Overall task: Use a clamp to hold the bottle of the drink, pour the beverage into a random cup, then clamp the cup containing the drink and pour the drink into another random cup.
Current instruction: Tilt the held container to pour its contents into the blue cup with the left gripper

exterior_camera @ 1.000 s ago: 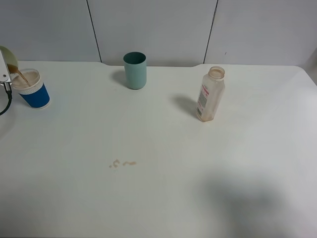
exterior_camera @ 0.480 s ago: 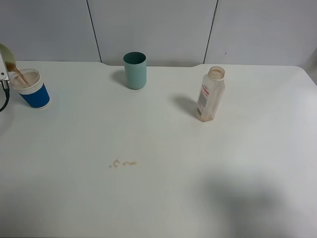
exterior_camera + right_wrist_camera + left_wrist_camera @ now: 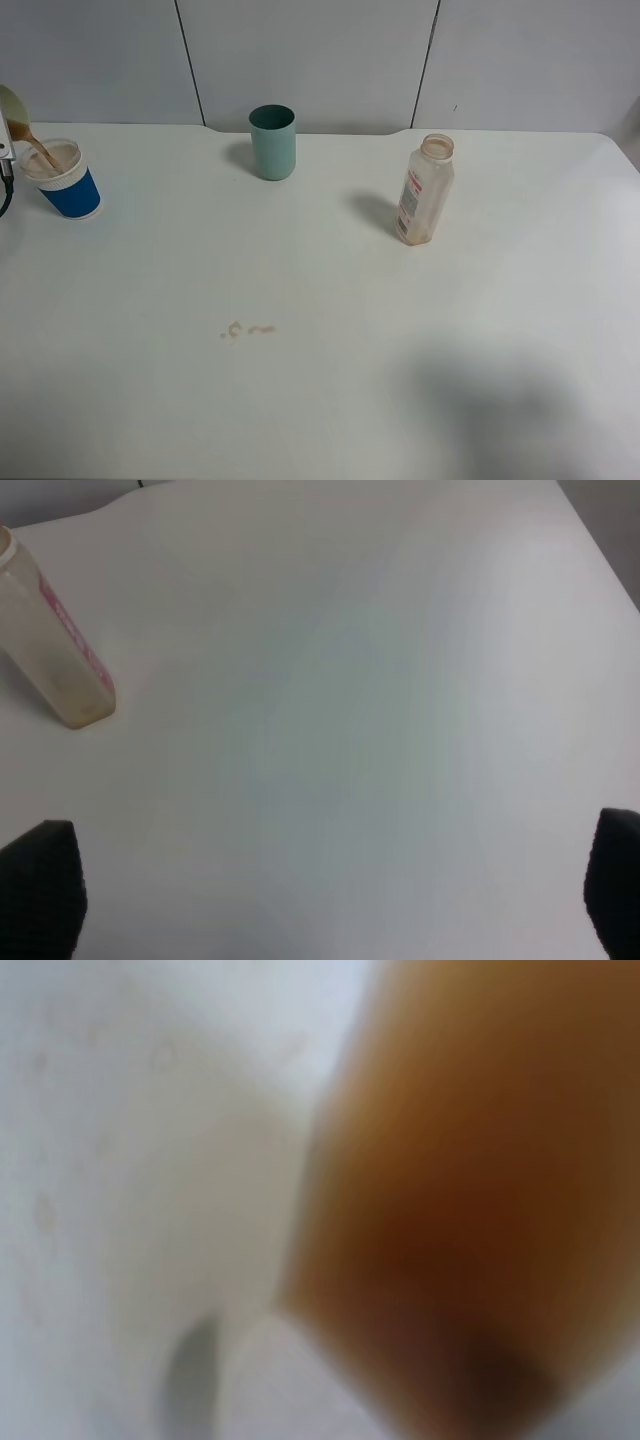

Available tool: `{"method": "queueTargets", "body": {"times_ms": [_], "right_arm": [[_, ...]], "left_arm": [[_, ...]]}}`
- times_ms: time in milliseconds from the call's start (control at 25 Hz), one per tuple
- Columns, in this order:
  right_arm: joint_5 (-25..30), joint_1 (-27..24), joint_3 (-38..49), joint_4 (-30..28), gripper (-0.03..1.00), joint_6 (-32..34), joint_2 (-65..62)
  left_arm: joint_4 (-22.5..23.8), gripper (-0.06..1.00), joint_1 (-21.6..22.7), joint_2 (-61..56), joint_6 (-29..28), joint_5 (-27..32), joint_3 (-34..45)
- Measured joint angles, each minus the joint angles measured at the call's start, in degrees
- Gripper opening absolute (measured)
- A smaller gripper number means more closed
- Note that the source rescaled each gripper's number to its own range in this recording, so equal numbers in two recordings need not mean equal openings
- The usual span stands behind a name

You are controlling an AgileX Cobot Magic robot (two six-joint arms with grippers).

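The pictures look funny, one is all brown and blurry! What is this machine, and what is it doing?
It is a robot with two arms, and each arm ends in a grabbing tool. One camera looks down from high up; two small cameras ride on the arms.

On the white table stand a teal cup, a nearly empty bottle and a blue cup. There is also a small brown spill.

At the far left edge, a pale tipped cup is pouring brown drink into the blue cup. The blurry picture is the left arm's camera, very close to that drink. The right tool is open and holds nothing.
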Motion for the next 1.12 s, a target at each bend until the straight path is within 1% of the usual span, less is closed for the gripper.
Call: {"method": "queueTargets", "body": {"times_ms": [440,800,1120], "right_arm": [[0.0,0.0,0.0,0.0,1.0,0.0,0.0],[0.0,0.0,0.0,0.0,1.0,0.0,0.0],[0.0,0.0,0.0,0.0,1.0,0.0,0.0]], "left_arm": [[0.0,0.01,0.0,0.0,2.4,0.9,-0.1],[0.1,0.01,0.0,0.0,2.6,1.2,-0.1],[0.7,0.01,0.0,0.0,5.1,1.2,-0.1]]}}
